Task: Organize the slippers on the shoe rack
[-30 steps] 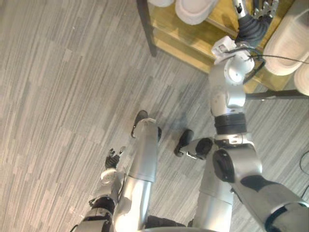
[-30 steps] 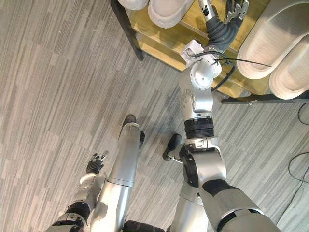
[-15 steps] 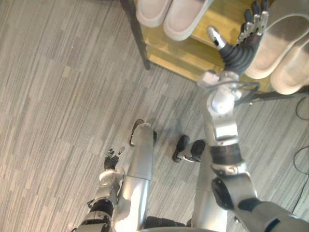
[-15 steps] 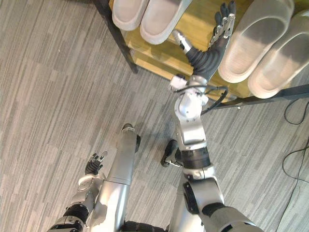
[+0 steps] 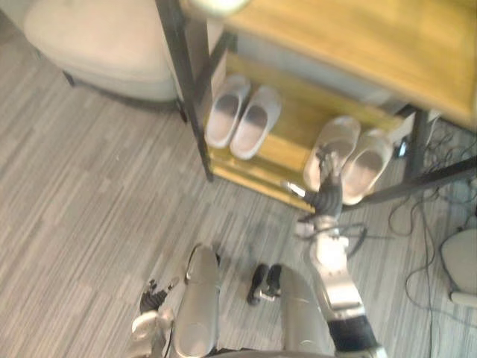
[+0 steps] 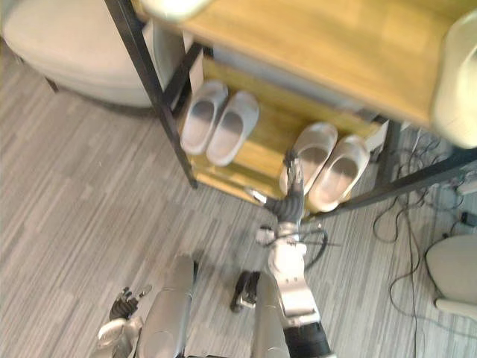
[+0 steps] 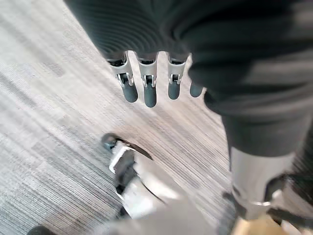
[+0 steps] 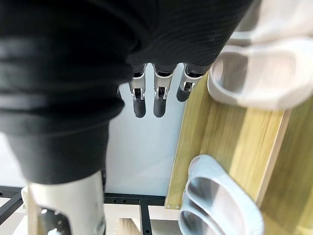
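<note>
On the lower shelf of the shoe rack, grey slippers sit at its left end, beige slippers toward its right. The right robot hand (fingers straight, holding nothing) is by the beige pair; the left robot hand hangs wide, well clear of the rack.

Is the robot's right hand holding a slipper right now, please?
No, the right hand is open and empty, and the slippers lie on the shelf beside it.
</note>
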`<state>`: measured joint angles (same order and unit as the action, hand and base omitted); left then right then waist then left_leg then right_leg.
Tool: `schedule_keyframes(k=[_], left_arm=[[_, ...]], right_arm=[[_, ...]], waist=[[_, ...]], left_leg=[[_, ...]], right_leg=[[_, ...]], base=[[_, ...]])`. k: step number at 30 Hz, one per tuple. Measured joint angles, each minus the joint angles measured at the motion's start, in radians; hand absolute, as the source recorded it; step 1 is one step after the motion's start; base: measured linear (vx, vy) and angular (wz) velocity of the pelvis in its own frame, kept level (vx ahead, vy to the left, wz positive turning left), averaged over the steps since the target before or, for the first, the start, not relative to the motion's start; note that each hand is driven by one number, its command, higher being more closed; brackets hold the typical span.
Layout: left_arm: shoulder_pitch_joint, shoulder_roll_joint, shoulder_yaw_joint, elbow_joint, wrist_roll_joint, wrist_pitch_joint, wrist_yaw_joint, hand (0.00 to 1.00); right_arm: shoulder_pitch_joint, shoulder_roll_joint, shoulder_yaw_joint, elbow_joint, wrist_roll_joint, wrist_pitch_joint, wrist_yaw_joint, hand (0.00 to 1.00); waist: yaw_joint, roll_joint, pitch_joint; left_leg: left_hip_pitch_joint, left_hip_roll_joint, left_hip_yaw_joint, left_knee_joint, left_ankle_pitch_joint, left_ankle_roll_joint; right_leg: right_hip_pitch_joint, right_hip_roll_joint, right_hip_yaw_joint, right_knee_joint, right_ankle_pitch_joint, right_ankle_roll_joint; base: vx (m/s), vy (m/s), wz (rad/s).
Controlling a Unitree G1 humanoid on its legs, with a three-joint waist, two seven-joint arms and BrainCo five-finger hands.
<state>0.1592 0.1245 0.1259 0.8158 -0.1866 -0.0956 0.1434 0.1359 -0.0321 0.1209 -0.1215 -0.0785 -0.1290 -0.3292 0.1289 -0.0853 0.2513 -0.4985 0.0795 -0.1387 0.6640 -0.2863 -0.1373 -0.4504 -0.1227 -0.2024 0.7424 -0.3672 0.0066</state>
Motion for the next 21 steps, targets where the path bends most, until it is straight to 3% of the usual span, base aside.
schedule_keyframes(k=[3,9,12,16,21], left_arm=[[0.028,0.037,-0.072,-0.001,0.010,-0.002,-0.020,0.00],[-0.009,0.036,-0.209,-0.031,0.010,-0.008,-0.061,0.00],[-0.027,0.012,-0.259,-0.065,0.012,-0.008,-0.072,0.00],[-0.034,0.015,-0.294,-0.090,0.019,-0.011,-0.088,0.00],[-0.045,0.019,-0.371,-0.165,0.030,-0.008,-0.088,0.00]], right_arm=[[0.081,-0.019,-0.074,0.115,0.001,-0.001,0.044,0.00],[0.123,-0.042,-0.204,0.513,0.001,0.014,0.110,0.00],[0.118,-0.049,-0.259,0.690,0.002,0.018,0.133,0.00],[0.102,-0.055,-0.317,0.902,0.020,0.040,0.159,0.00],[0.101,-0.053,-0.338,1.016,0.042,0.051,0.171,0.00]], waist=[[-0.019,0.000,-0.052],[-0.075,0.053,-0.145],[-0.082,0.061,-0.162],[-0.097,0.070,-0.180],[-0.107,0.082,-0.188]], left_leg=[[0.111,-0.002,0.036,-0.144,0.048,0.019],[0.322,-0.021,0.068,-0.465,0.188,0.047],[0.400,-0.024,0.093,-0.559,0.224,0.057],[0.467,-0.026,0.117,-0.631,0.252,0.063],[0.500,-0.028,0.120,-0.688,0.281,0.065]], right_leg=[[0.101,0.001,0.017,-0.148,0.059,0.019],[0.323,0.005,0.012,-0.514,0.231,0.055],[0.397,0.013,0.027,-0.625,0.286,0.064],[0.444,0.016,0.052,-0.686,0.319,0.068],[0.455,0.021,0.058,-0.714,0.335,0.066]], base=[[0.13,0.117,-0.14],[0.11,0.090,-0.02],[0.07,0.051,-0.20],[0.01,0.021,-0.19],[-0.03,0.004,-0.02]])
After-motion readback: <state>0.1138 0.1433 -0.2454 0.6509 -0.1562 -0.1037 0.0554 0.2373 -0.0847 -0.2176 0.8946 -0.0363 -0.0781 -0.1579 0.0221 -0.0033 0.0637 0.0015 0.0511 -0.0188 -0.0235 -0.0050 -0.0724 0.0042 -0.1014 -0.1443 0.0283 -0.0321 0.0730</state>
